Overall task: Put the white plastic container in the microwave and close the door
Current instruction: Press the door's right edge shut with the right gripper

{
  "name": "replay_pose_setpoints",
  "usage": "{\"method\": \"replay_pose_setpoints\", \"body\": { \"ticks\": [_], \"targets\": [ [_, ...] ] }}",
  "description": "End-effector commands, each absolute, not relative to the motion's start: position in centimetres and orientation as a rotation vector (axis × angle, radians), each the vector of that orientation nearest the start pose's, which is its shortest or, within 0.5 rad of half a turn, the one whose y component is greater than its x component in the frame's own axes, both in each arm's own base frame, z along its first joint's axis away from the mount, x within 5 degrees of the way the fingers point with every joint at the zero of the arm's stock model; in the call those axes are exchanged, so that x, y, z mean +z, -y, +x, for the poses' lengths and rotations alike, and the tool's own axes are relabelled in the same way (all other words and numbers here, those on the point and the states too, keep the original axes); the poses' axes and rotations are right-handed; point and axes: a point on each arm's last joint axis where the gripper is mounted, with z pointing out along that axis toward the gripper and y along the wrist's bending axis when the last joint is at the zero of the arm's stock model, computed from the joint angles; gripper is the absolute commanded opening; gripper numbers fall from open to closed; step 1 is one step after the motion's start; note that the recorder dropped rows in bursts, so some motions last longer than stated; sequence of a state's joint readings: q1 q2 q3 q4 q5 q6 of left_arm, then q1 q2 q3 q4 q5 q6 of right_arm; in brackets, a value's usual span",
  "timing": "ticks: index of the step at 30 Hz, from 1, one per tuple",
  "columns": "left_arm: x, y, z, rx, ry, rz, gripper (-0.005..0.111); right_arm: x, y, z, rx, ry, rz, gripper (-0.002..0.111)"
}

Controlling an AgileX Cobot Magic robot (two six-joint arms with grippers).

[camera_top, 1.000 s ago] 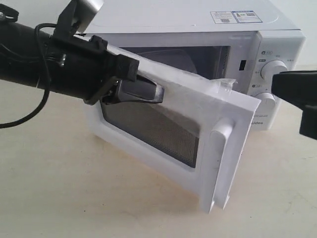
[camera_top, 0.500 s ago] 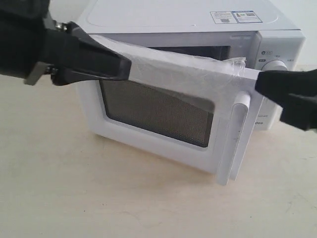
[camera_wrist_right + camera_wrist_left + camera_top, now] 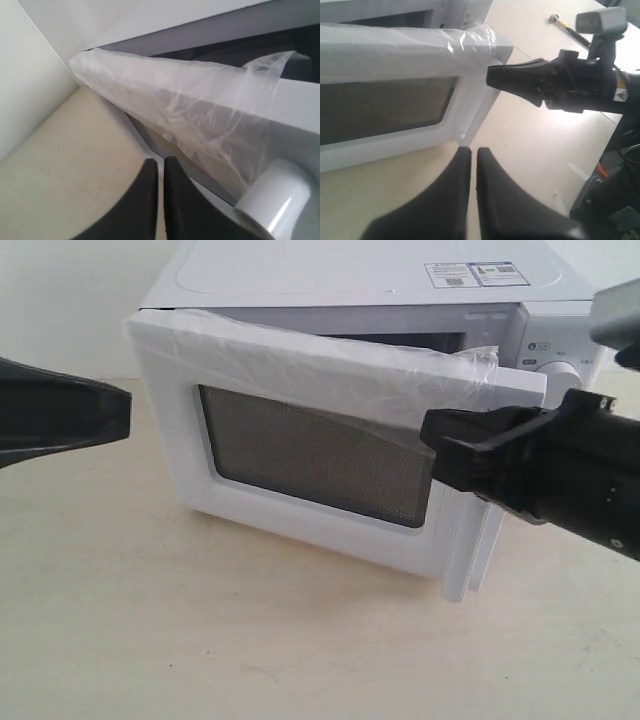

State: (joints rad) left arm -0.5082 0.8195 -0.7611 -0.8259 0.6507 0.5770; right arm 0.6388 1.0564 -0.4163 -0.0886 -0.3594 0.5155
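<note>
So in the exterior view, the white boxy microwave (image 3: 370, 275) sat on the pale beige tabletop (image 3: 200, 640). Its white door with the dark mesh window (image 3: 170, 440) was ajar, hinged on the left, with the free edge standing out from the front. Loose clear protective film (image 3: 330, 370) was draped along the door's top edge. The black right gripper (image 3: 435, 448) was right at the handle end. The black left gripper (image 3: 120, 412) hung well off to the left, with plenty of bare tabletop in front.

Left wrist view: left gripper (image 3: 470, 150) fingers were together and holding nothing, apart from the door (image 3: 395, 55). The right gripper (image 3: 492, 80) was just beside the door's free edge, and I couldn't tell if it touched.

Right wrist view: right gripper (image 3: 160, 162) was pinched together and empty, near the white vertical handle (image 3: 277, 195). The gap above the door only showed a dark cavity (image 3: 240, 47), so the contents were hidden.
</note>
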Motion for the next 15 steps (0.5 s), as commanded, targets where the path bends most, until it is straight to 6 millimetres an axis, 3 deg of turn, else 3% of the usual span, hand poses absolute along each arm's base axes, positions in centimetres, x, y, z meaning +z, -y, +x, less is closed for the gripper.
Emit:
{"method": "replay_pose_setpoints", "body": {
  "ticks": [1,6,15],
  "targets": [
    [35.3,11.0,11.3,-0.869,-1.938,0.673,0.004,24.9,-13.4,17.8,0.779,-1.805,-0.212,0.0],
    [35.2,11.0,11.2,-0.876,-1.948,0.682,0.004,25.0,-14.0,19.0,0.747,-1.806,-0.207,0.0],
    [35.2,11.0,11.2,-0.875,-1.947,0.68,0.004,25.0,-12.8,19.8,0.572,-1.801,-0.129,0.0]
  ]
}}
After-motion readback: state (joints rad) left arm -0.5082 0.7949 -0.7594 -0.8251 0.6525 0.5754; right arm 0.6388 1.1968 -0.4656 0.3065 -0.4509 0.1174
